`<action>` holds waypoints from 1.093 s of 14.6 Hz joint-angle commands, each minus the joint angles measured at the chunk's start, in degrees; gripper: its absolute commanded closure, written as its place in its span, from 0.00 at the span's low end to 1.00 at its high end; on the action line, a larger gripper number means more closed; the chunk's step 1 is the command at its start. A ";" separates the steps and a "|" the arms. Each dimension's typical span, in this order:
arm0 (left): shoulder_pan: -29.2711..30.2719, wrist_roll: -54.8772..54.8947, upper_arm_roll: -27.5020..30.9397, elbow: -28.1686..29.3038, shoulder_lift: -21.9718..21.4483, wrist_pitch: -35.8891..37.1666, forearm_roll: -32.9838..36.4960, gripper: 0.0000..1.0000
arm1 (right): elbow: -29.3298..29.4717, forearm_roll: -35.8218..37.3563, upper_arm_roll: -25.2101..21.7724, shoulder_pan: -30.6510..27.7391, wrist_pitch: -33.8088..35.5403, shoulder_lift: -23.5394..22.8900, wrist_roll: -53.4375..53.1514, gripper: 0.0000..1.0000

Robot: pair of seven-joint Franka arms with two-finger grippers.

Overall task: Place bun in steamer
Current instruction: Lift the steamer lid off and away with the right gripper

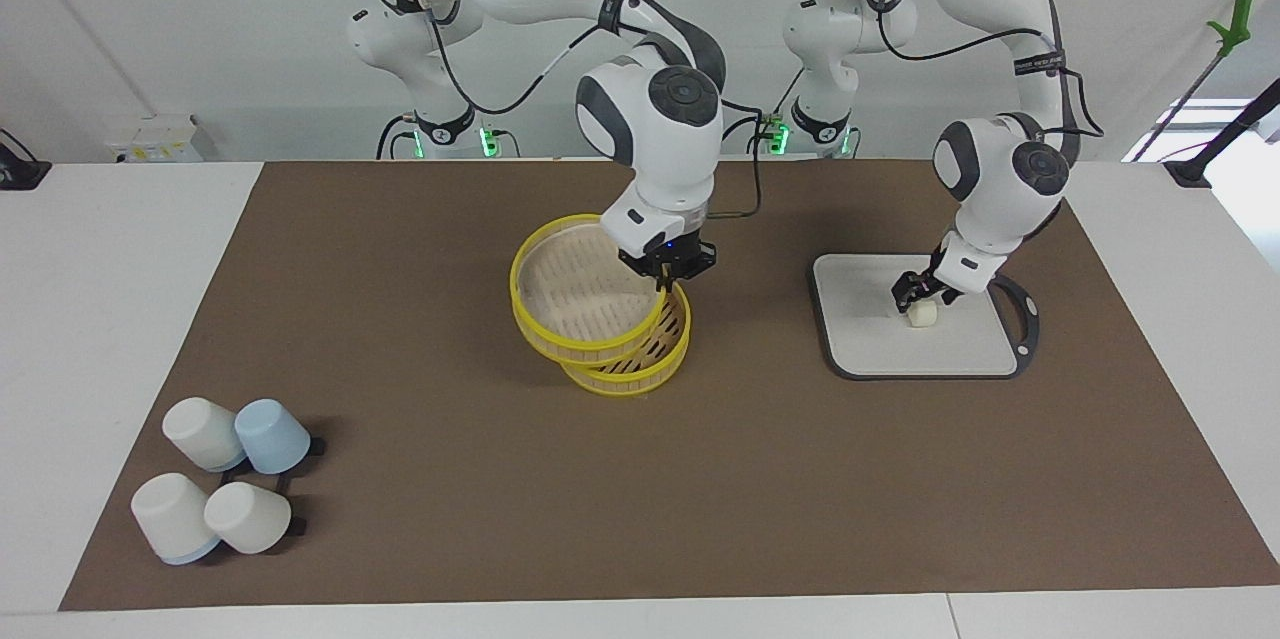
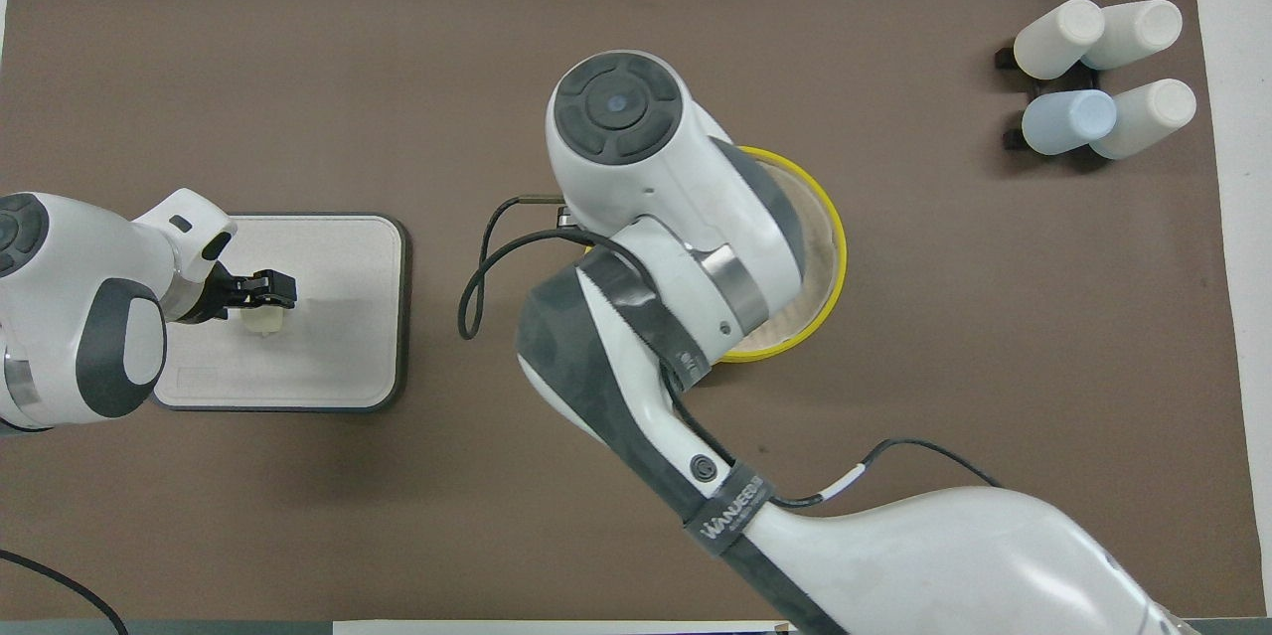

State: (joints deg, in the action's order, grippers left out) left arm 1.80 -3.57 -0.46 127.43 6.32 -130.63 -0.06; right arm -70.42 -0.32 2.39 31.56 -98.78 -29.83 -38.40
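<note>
Your right gripper (image 1: 664,271) fingers clamp the lifted tier (image 1: 580,304); left gripper (image 1: 918,293) fingers are closing on the bun (image 1: 921,315).

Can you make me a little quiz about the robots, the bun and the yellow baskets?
1. True or false: the bun lies on the grey board.
2. How many cups are at the right arm's end of the table?
3. What is the right gripper holding up, tilted? A) the steamer's upper tier B) a blue cup C) the bun

Key: 1 true; 2 four; 3 A.
</note>
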 commanded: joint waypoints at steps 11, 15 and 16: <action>-0.48 -0.56 0.20 0.45 -0.26 -0.25 0.50 0.63 | -5.34 -0.74 0.16 -24.79 10.62 9.79 34.61 1.00; -1.97 -2.22 0.11 -4.72 0.88 6.15 0.42 0.63 | -6.75 -0.65 0.16 -24.97 11.59 10.93 35.85 1.00; -2.41 -4.06 -0.07 -6.91 0.97 8.96 0.42 0.63 | -7.01 -0.65 0.16 -24.97 11.42 11.28 35.85 1.00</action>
State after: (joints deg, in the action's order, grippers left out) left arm 1.12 -4.34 -0.73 125.34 6.35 -127.23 -0.07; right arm -74.46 -0.92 2.12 6.70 -87.35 -21.43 -3.10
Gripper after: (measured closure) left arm 0.630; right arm 0.907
